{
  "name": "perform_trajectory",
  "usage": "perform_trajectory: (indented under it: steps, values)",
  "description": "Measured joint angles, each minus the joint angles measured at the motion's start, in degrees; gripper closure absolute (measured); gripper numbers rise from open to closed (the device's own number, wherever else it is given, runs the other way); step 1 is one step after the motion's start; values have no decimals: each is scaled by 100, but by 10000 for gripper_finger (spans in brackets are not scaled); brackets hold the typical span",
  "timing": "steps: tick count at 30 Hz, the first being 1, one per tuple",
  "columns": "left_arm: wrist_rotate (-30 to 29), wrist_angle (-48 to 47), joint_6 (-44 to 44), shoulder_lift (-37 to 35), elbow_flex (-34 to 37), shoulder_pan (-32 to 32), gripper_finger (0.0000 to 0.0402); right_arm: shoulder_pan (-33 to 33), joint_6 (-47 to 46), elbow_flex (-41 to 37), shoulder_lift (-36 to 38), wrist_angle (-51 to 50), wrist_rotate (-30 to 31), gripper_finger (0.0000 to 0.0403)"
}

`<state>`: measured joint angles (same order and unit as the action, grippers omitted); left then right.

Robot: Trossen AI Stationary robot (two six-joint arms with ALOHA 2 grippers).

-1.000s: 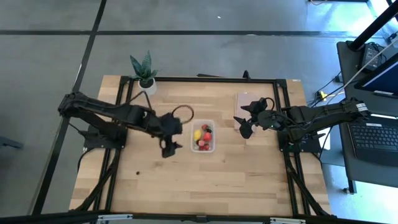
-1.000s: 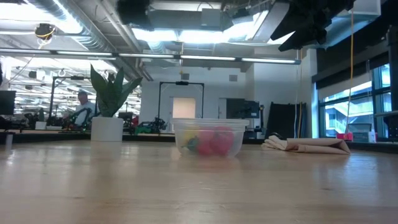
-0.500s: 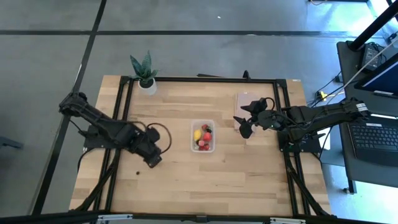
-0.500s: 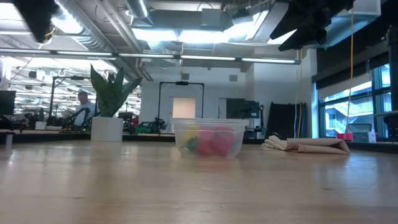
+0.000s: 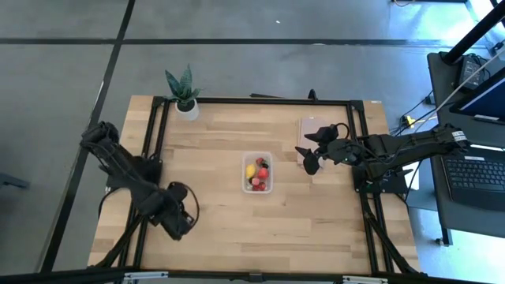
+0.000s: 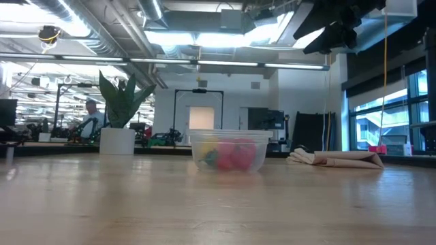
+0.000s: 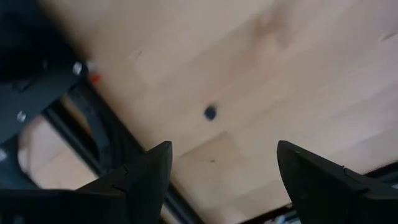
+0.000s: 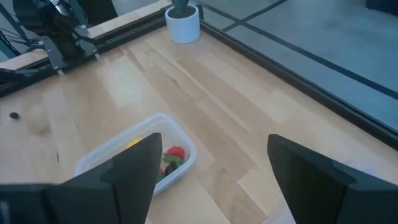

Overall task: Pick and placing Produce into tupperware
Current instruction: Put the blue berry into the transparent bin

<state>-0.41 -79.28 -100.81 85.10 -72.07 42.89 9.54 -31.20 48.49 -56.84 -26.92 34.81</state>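
Observation:
The clear tupperware stands mid-table with produce in it: a yellow lemon, red strawberries and dark berries. One small dark berry lies loose on the wood near the table's near-left part. My left gripper hangs open above it, pointing down, and hides it in the high view. The berry shows ahead of that gripper's fingers, untouched. My right gripper hovers open to the right of the tupperware, above the table.
A pinkish folded cloth lies on the table at the far right, under the right arm. A potted plant stands at the far-left corner. A black frame rail runs close beside the left gripper. Bare wood lies in front of the tupperware.
My left gripper has swung away from the tupperware's left side toward the table's near-left, sinking a little and rolling about its own axis, and now points down over the loose berry. It has stayed open. The right arm has kept still.

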Motion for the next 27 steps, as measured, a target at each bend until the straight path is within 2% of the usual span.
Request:
perform_trajectory:
  steps: [6, 16, 20, 27]
  values:
    - [164, 166, -253, 283, 253, 270, 124, 0, -13, 0, 0, 21, 0, 109]
    - [318, 1908, -249, 289, 1563, 306, 152, 0, -24, 0, -2, 106, 0, 109]
    - [580, 2480, -402, 289, 2075, 306, 165, 1, -26, 1, -2, 106, 0, 109]
    - [452, 3213, -553, 289, 2562, 306, 185, 2, -26, 0, -2, 106, 0, 109]
